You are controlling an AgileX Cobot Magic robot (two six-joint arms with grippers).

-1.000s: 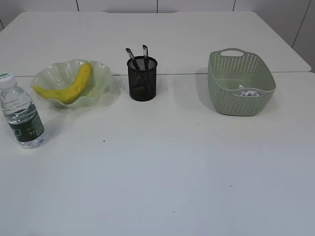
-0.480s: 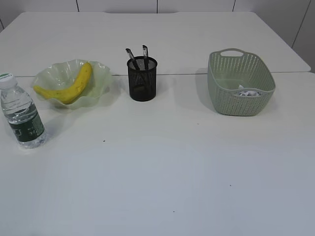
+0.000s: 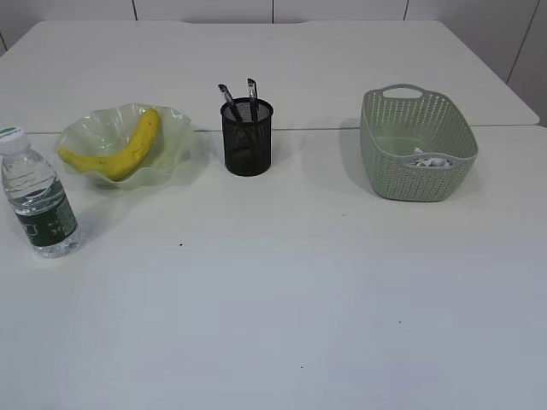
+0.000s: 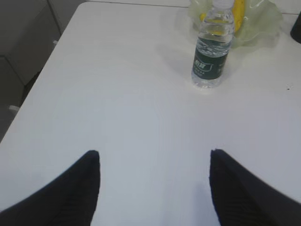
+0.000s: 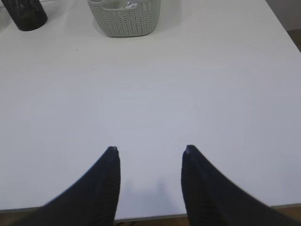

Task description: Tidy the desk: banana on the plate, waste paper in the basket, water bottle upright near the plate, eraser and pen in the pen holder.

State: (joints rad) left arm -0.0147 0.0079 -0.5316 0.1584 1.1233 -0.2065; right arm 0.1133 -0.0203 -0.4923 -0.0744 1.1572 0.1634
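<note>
Exterior view: neither tool is seen; the waste paper [image 3: 430, 160] is half hidden inside the basket [image 3: 416, 147].

Left wrist view: the left tool [image 4: 154, 155] is spread, empty; ahead of it, the water bottle [image 4: 212, 48] is cut off at the cap and masks the banana [image 4: 239, 10].

Right wrist view: the right tool [image 5: 150, 149] is parted, empty; the pen holder [image 5: 24, 14] is cropped far ahead-left.

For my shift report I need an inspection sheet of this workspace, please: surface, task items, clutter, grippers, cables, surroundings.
Surface: white desk, thin seam across it, a few small dark specks.
Job's things: banana lies in the plate; waste paper in the basket; water bottle upright near the plate; two pens stand in the pen holder; eraser not visible.
Clutter: nothing seen.
Grippers: left gripper open and empty over bare desk; right gripper open and empty.
Cables: nothing seen.
Surroundings: pale wall panels behind the desk.
</note>
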